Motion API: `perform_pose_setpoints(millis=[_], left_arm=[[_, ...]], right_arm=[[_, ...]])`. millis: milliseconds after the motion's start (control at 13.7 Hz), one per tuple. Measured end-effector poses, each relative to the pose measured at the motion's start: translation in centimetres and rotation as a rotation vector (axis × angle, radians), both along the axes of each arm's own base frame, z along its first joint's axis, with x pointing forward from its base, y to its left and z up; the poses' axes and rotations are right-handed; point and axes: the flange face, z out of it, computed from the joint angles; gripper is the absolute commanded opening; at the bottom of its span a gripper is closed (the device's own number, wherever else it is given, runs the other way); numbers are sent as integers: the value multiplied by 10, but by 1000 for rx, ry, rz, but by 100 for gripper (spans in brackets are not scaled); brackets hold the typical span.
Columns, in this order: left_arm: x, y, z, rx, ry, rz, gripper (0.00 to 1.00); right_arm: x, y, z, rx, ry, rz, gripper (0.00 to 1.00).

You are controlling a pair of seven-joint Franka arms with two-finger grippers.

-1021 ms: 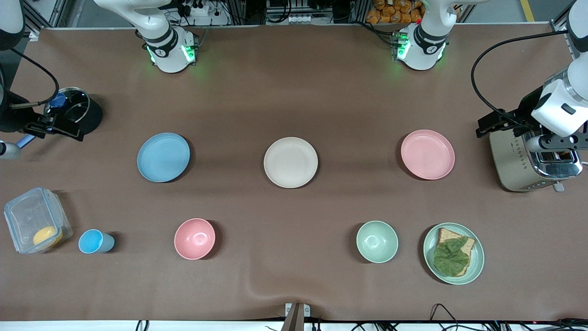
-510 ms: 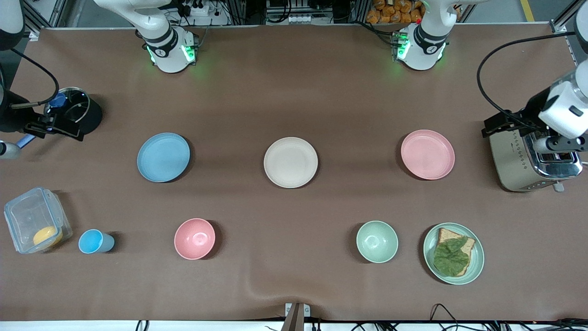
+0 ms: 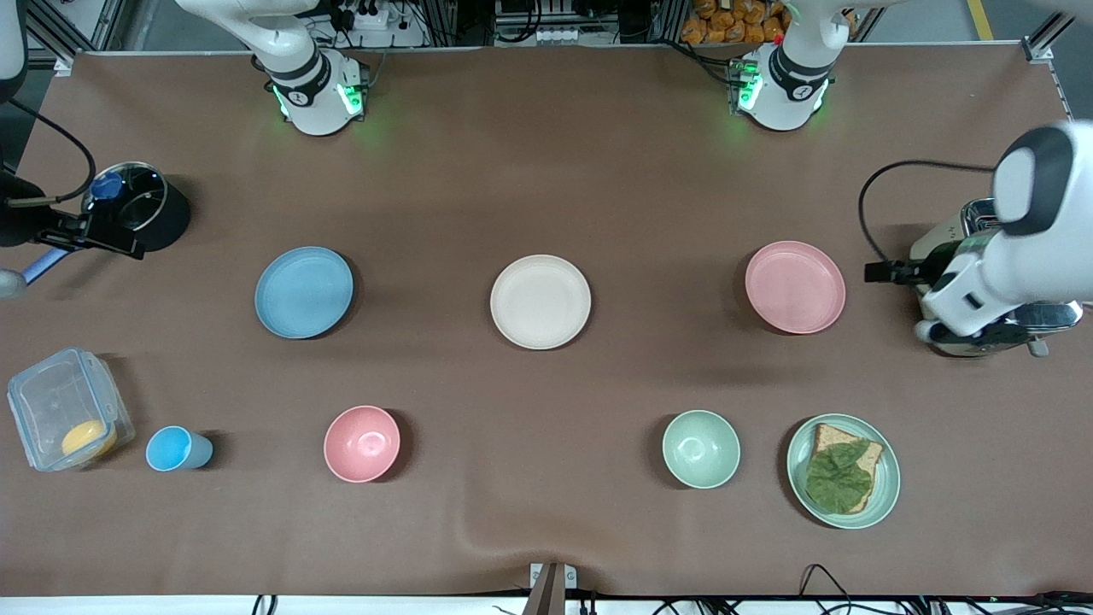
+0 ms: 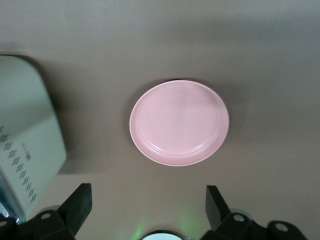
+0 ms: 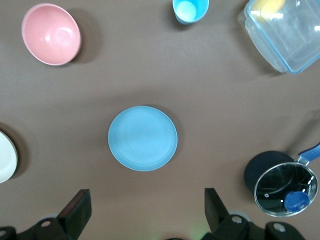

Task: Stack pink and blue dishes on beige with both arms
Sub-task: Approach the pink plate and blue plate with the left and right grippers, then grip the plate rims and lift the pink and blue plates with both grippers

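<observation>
Read the front view as a clock with twelve at the arms' bases. On the brown bench [image 3: 546,154], the beige plate [image 3: 540,301] lies at the centre. The pink plate [image 3: 795,286] is at its three o'clock and the blue plate [image 3: 303,292] at its nine; all three lie flat and apart.

The left arm [image 3: 1025,248] hangs over the toaster [image 4: 25,145] at the bench's three o'clock edge. The left claw [image 4: 146,189] is spread wide and empty, with the pink plate just beside it toward the centre. The right claw [image 5: 145,192] is equally wide and empty, up beside the black pot [image 3: 166,213] at the nine o'clock edge; the blue plate lies well apart from it toward the centre.

Since a second ago the left arm has swung over the toaster, hiding most of it, and its black tip is closer to the pink plate. The right arm has barely shifted, and no dish has moved.

At four o'clock a pale green plate [image 3: 892,478] carries toast [image 3: 832,440] under a leaf [image 3: 837,483]. At eight o'clock a clear box [image 3: 51,401] holds something yellow [image 3: 87,440]. The pot has a glass lid. The pink bowl [image 3: 361,443], green bowl [image 3: 701,448] and blue cup [image 3: 175,449] look empty.
</observation>
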Motion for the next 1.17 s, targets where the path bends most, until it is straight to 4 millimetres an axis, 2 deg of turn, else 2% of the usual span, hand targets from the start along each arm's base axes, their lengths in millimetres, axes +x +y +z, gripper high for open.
perform_pose_setpoints(millis=[219,438,583,729,802,948,1021,1167], left_arm=[[-20,20,-67,-28,3,-40,100],[-47,37,-126,-36,9,-24,100],[-58,40,-160,-38,18,-19,99],[-62,43,-185,-49,40,-30,92],[-64,50,-197,-55,48,-30,83],[-67,64,-214,-67,59,-24,43],[-68,68,-218,-74,63,-16,36],[-69,64,-222,-96,66,2,8]], right_arm=[[-3,-20,-34,23,48,59,100],[-5,-42,-88,42,63,98,100],[-8,-47,-124,50,76,114,100],[-13,-45,-156,54,95,119,100],[-15,-44,-173,63,115,122,100],[-15,-43,-205,111,154,114,100],[-14,-46,-221,134,171,116,100],[-13,-57,-249,165,194,126,100]])
